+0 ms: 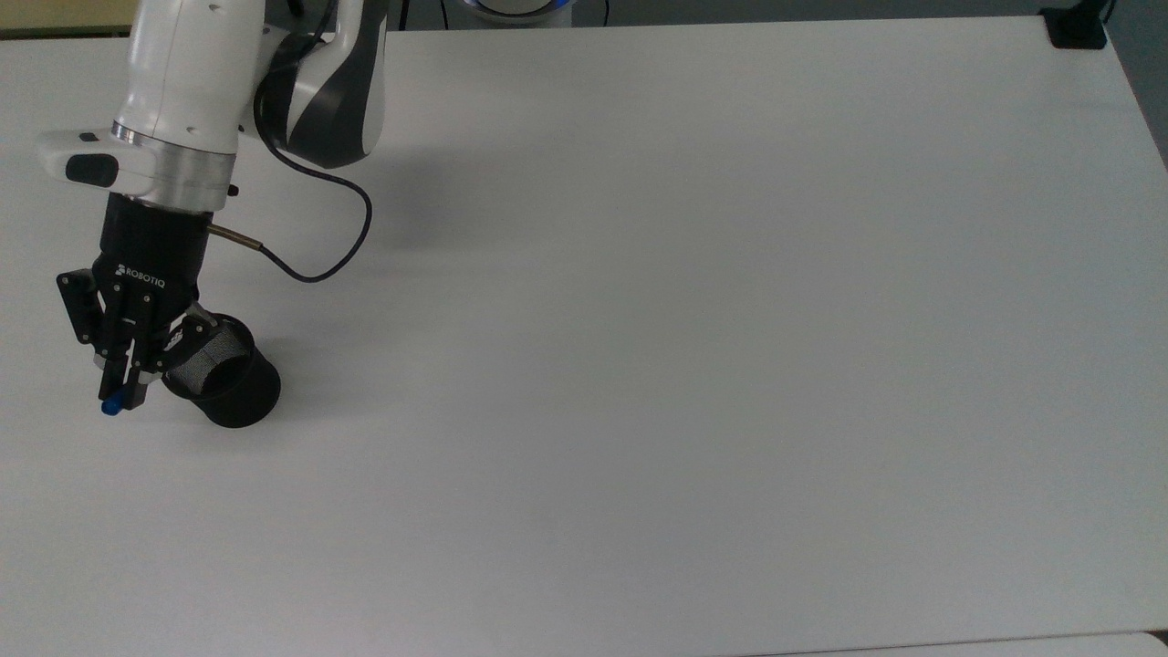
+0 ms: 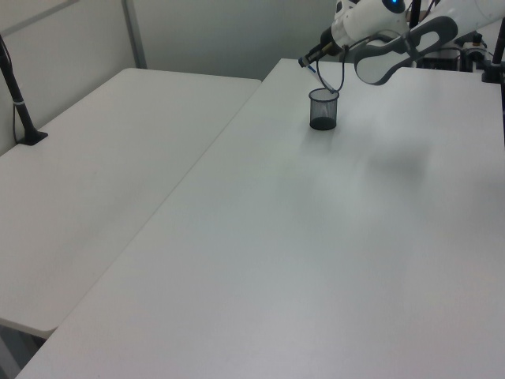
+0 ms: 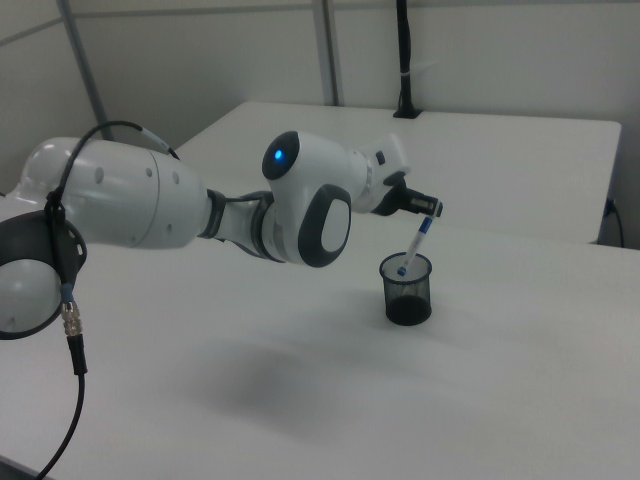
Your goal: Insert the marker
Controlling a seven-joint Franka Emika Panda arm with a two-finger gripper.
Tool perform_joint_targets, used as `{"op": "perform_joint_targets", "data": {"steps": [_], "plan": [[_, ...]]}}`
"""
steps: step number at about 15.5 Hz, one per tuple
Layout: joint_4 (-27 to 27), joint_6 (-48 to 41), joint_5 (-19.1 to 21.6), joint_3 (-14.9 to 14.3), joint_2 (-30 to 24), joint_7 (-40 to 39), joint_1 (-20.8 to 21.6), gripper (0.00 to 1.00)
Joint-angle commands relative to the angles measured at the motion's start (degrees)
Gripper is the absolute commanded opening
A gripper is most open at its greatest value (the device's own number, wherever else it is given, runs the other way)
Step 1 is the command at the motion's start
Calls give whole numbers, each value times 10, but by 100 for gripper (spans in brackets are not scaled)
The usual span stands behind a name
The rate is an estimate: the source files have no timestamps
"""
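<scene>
Right view shows my gripper [image 3: 428,212] clamped on the upper end of the marker [image 3: 414,245], its lower tip just above the mesh cup [image 3: 408,290]; light, stiff, slippery plastic, probably best pinched mid-barrel.

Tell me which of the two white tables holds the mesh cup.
The table on the left view's right: the mesh cup stands near its far edge. The other table bears a black post.

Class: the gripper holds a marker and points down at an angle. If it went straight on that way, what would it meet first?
Probably the black mesh cup: the gripper holds the marker, whose lower end sits at the cup's mouth. Depth is uncertain.
</scene>
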Motion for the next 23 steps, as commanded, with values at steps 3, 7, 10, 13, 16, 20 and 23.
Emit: {"op": "perform_joint_targets", "data": {"steps": [3, 7, 10, 13, 16, 20, 23], "plan": [[-33, 58, -13, -5, 5, 7, 2, 21], [-34, 58, -11, -5, 3, 9, 3, 100], [-32, 56, -8, -5, 0, 9, 6, 100], [-29, 49, -6, 2, -2, 9, 13, 100], [-6, -15, 12, 6, -12, 12, 42, 100], [39, -174, 16, 35, -38, 22, 76, 100], [41, -280, 16, 68, -77, 23, 92, 100]]}}
